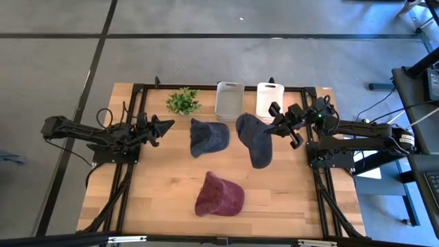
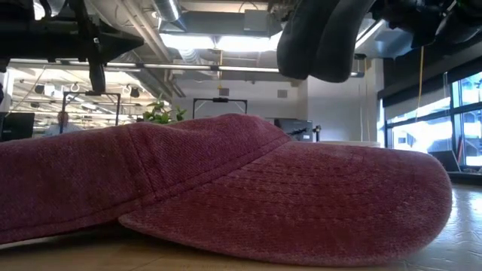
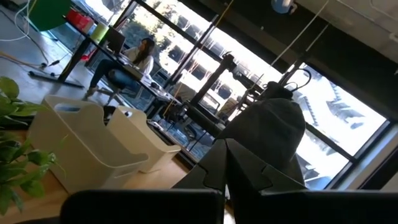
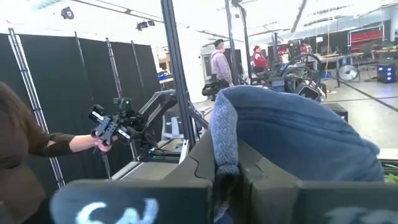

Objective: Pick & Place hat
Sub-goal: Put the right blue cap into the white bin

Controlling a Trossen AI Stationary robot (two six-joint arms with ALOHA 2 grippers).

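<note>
A: Dark blue denim-like cloth, item one: a blue hat (image 1: 255, 139) clamped between the fingers of the right gripper (image 1: 272, 128), right of centre in the high view. In the right wrist view the two dark fingers (image 4: 205, 155) pinch the hat's edge and the crown bulges beyond them. The hat hangs lifted above the table; in the low view it dangles at top centre, clear of the wood.

B: And the other tool?

A: Left gripper (image 1: 167, 125), left of centre in the high view, fingers brought together on nothing, poised above the table and pointing toward the middle.

B: Next items outward?

A: A second blue hat (image 1: 208, 136), flat on the wooden table (image 1: 164, 185), just left of the held one and apart from it. A maroon hat (image 1: 219, 195) lower centre, well apart from both; it fills the low view's foreground.

B: Along the upper edge?

A: A white bin (image 1: 229, 100) and beside it, to the right, a second white bin. A small green plant (image 1: 182, 101) to the bin's left.

B: Beyond the table?

A: In the right wrist view, a person's hand (image 4: 99, 142) at left holding a dark device; two people standing farther back.
</note>
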